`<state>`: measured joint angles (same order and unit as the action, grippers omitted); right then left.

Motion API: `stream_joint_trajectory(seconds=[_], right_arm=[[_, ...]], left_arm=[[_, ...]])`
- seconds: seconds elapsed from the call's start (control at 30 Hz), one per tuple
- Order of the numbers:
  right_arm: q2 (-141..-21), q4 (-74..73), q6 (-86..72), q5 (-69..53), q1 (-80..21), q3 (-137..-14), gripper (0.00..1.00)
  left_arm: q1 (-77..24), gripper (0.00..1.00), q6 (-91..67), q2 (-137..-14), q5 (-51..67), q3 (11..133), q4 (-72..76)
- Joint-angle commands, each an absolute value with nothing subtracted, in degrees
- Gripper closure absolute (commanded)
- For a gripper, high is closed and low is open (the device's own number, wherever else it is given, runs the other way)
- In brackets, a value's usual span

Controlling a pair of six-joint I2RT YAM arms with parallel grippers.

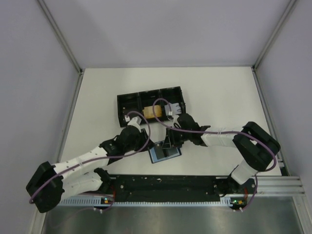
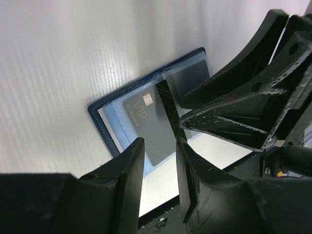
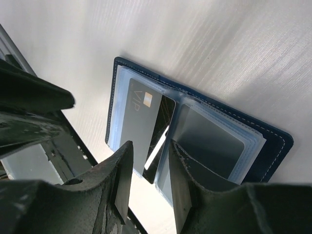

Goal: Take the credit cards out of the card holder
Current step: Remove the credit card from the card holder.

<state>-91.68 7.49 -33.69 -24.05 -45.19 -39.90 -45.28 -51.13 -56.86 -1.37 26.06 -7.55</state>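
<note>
The dark-blue card holder (image 1: 165,153) lies open on the table near the front edge, its pale blue-grey sleeves facing up. A grey card marked VIP (image 2: 146,122) (image 3: 139,117) sits in one sleeve. A black card (image 3: 163,129) (image 2: 165,105) sticks out along the fold. My left gripper (image 1: 154,145) (image 2: 158,148) hovers open over the grey card's near end, with nothing between its fingers. My right gripper (image 1: 170,141) (image 3: 148,156) is open too, its tips straddling the black card from above without pinching it. An orange-tan card (image 1: 148,111) lies in the black tray.
The black three-compartment tray (image 1: 127,100) stands just behind both grippers. The two grippers crowd each other over the holder (image 2: 105,124); the right one (image 2: 181,113) fills the right side of the left wrist view. The black base rail (image 1: 165,183) runs along the near edge.
</note>
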Motion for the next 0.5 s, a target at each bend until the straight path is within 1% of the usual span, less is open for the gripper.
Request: stream_joint_trajectory(seconds=[0.0, 0.03, 0.17, 0.2, 0.23, 0.37, 0.4, 0.47], right_arm=[[-92.1, 11.4, -34.4, -24.3, -45.9, -40.8, 0.65], [-92.3, 11.9, -34.8, -24.4, -45.8, -40.5, 0.65], [-92.9, 12.9, -35.3, -24.5, -45.9, -39.9, 0.65], [-92.8, 12.9, -35.5, -24.3, -45.8, -39.8, 0.65], [-93.2, 12.7, -35.5, -23.8, -45.8, -39.6, 0.65], [-93.7, 11.9, -35.5, -21.9, -45.9, -39.3, 0.66], [-93.8, 11.8, -35.5, -21.7, -45.9, -39.2, 0.66], [-94.0, 11.7, -35.5, -21.4, -45.8, -38.9, 0.66]], left_arm=[[-45.5, 0.64, -51.4, -62.4, 4.7, 26.3, -2.8], [-45.5, 0.66, -51.2, -64.1, 5.3, 26.4, -1.9], [-45.5, 0.76, -51.0, -69.9, 6.5, 26.0, -0.4], [-45.5, 0.76, -51.0, -71.4, 6.5, 25.9, -0.4], [-45.5, 0.8, -51.0, -72.2, 6.4, 25.7, -0.4], [-45.6, 0.87, -51.2, -74.1, 5.9, 24.8, -0.4], [-45.6, 0.92, -51.2, -74.5, 5.7, 24.7, -0.7], [-45.5, 0.93, -51.4, -75.1, 5.7, 24.2, -1.0]])
